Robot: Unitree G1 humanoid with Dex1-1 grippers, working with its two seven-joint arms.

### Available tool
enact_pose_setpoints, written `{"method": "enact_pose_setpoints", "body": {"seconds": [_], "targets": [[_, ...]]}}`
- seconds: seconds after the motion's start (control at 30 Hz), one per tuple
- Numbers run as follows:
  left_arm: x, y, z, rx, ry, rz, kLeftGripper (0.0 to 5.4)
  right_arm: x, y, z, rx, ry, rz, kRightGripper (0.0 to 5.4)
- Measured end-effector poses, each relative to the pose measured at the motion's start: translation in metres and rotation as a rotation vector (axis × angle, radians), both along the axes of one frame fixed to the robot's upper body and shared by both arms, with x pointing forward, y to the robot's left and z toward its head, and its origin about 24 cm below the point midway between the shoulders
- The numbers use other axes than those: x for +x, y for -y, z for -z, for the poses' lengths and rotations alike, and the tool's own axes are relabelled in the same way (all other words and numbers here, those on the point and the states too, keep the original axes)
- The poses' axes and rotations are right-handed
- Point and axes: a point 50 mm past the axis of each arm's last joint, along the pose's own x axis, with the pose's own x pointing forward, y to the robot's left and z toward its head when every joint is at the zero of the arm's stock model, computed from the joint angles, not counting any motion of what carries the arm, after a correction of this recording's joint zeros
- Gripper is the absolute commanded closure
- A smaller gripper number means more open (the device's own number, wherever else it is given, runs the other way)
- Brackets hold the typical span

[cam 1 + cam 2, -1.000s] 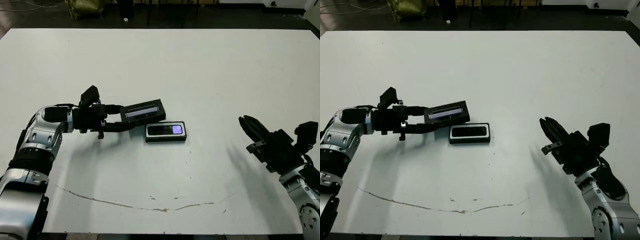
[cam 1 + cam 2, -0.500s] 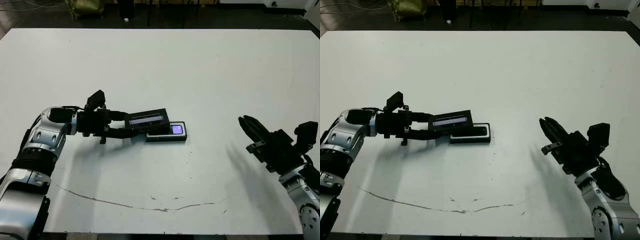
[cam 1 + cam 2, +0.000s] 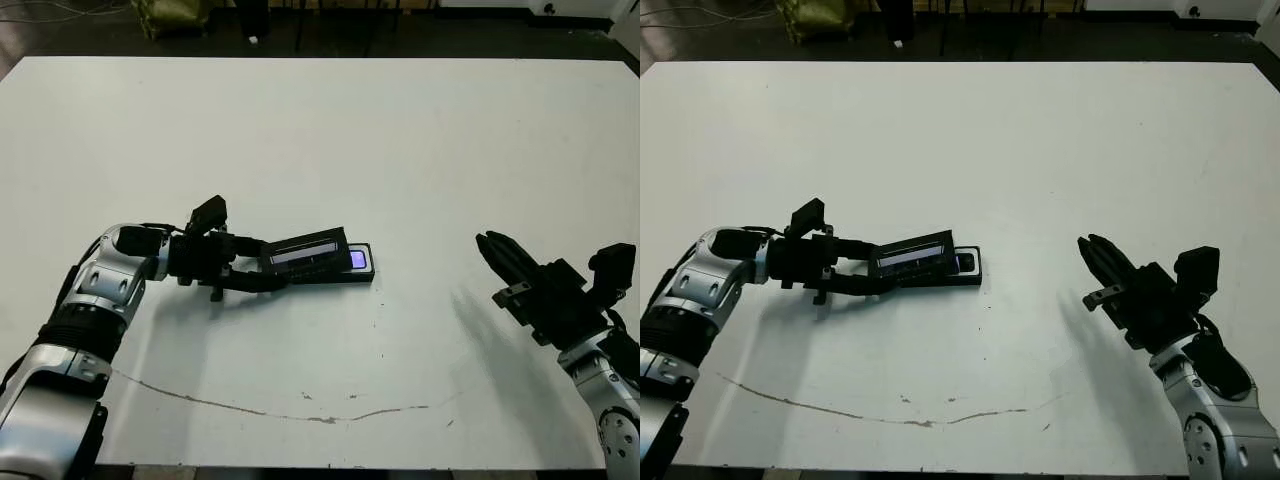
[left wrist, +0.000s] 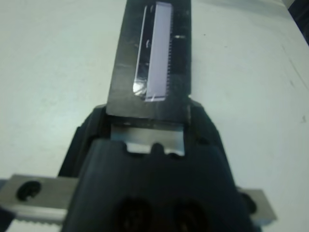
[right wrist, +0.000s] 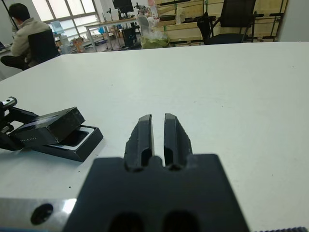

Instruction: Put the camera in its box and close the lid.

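1 camera [image 3: 355,260] inside box [image 3: 366,276], left end effector [image 3: 262,268] clamping lid [image 3: 308,251] partly over it.

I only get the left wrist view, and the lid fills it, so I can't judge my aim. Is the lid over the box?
Observer: Partly. The lid, held in the left gripper, covers the left part of the box; the box's right end is uncovered.
Operator: Is the camera inside?
Observer: Yes. The purple glint of the camera shows in that uncovered end.
Operator: Is the lid lying flat?
Observer: No. The right wrist view shows it tilted, with one end raised above the box.
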Motion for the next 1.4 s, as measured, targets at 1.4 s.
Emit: {"method": "enact_pose_setpoints", "body": {"seconds": [1.4], "targets": [[0.020,0.037,-0.007,0.103,0.099,0.119,3.33,-0.001,0.000,0.001,-0.049,0.000,0.017,5.40]]}}
